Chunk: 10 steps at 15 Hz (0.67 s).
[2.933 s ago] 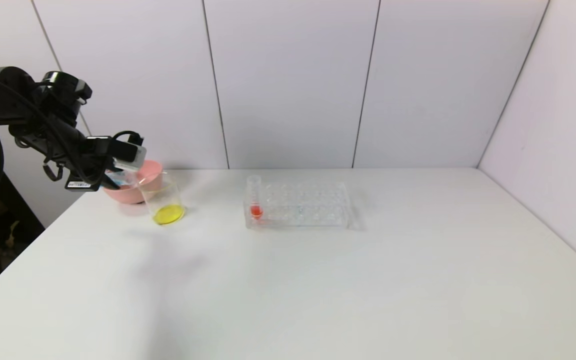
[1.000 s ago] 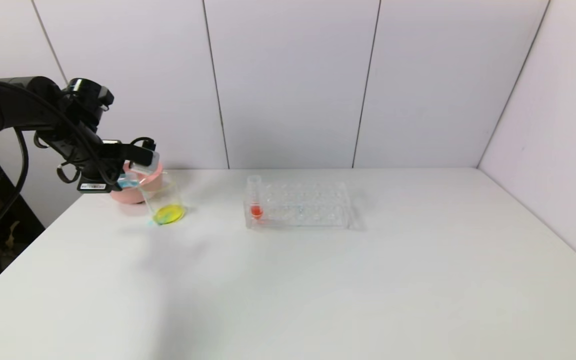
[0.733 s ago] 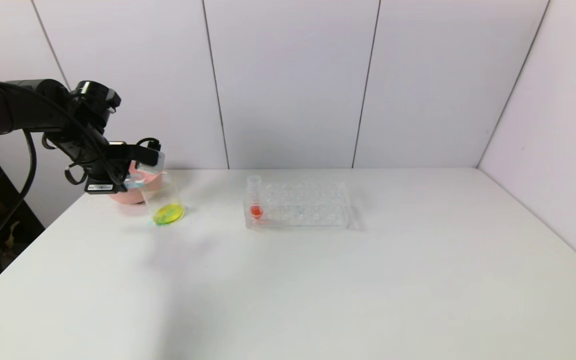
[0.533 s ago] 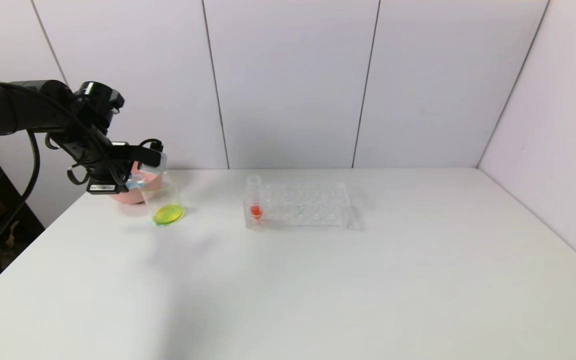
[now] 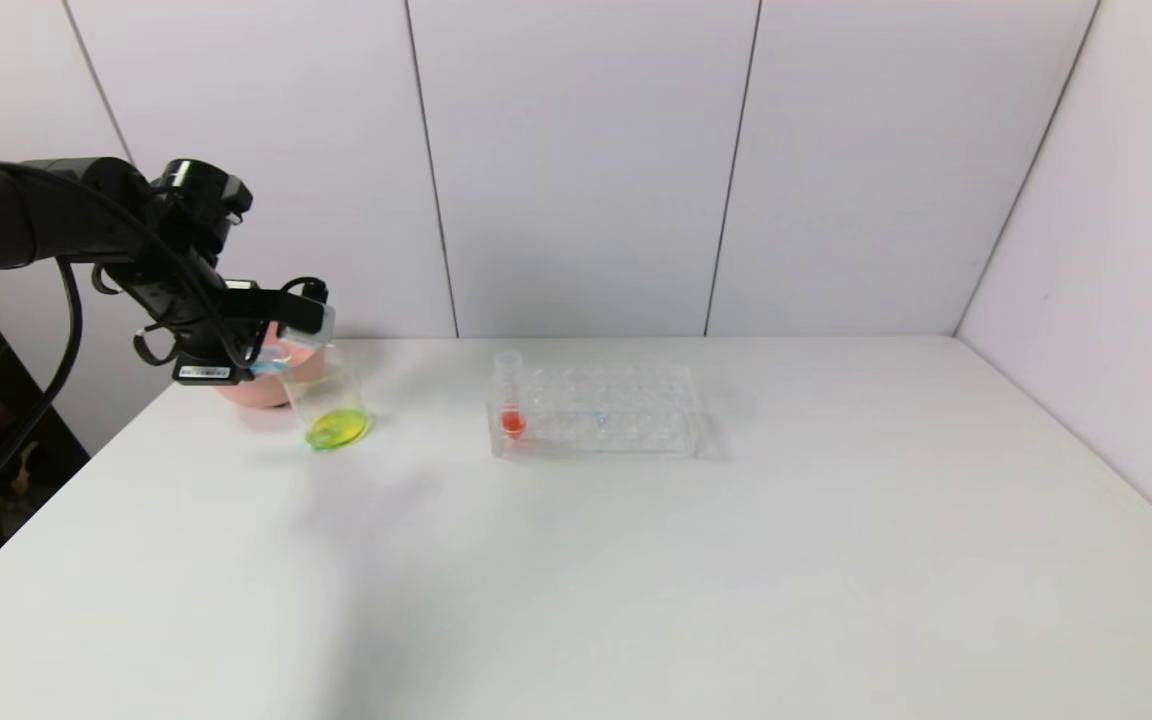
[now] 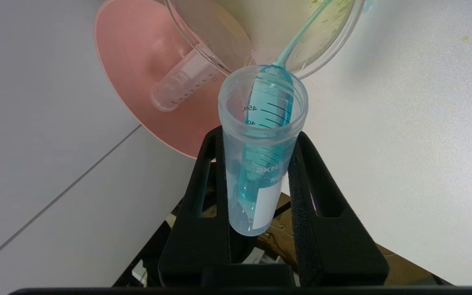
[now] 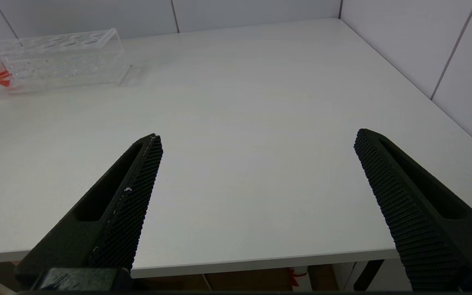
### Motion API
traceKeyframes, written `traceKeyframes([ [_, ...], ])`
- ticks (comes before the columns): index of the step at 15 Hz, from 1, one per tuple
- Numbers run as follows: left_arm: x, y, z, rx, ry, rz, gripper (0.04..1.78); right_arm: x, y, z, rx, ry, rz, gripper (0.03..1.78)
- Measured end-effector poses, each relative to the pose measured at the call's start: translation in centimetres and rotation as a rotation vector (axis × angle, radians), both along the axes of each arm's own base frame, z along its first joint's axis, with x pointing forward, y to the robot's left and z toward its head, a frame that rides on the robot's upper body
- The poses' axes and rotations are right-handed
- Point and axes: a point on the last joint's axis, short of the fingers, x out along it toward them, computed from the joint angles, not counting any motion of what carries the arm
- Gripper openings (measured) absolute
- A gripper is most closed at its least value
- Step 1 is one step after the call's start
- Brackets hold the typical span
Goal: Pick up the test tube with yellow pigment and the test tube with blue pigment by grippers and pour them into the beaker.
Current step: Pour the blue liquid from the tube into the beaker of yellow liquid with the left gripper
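The clear glass beaker (image 5: 328, 408) stands on the white table (image 5: 636, 580), near its far left corner. Just behind the beaker, to its left, sits the round pink bowl (image 5: 258, 385), with an empty clear tube (image 6: 177, 80) lying in it. Above the beaker's rim, the black left gripper (image 6: 256, 205) holds the tilted test tube with blue pigment (image 6: 263, 143), mouth over the beaker. Well to the beaker's right stands the clear plastic tube rack (image 5: 596, 410), with a red-liquid tube (image 5: 509, 395) upright in its nearest end.
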Motion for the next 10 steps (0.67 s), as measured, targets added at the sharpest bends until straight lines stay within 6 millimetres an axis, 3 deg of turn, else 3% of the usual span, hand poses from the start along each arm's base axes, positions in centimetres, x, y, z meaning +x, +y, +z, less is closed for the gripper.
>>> traceKeyframes([
  [10, -0.22, -0.77, 0.93, 0.09, -0.03, -0.015, 0.44, 0.0, 0.0, 0.0, 0.0, 0.0, 0.0, 1.71],
])
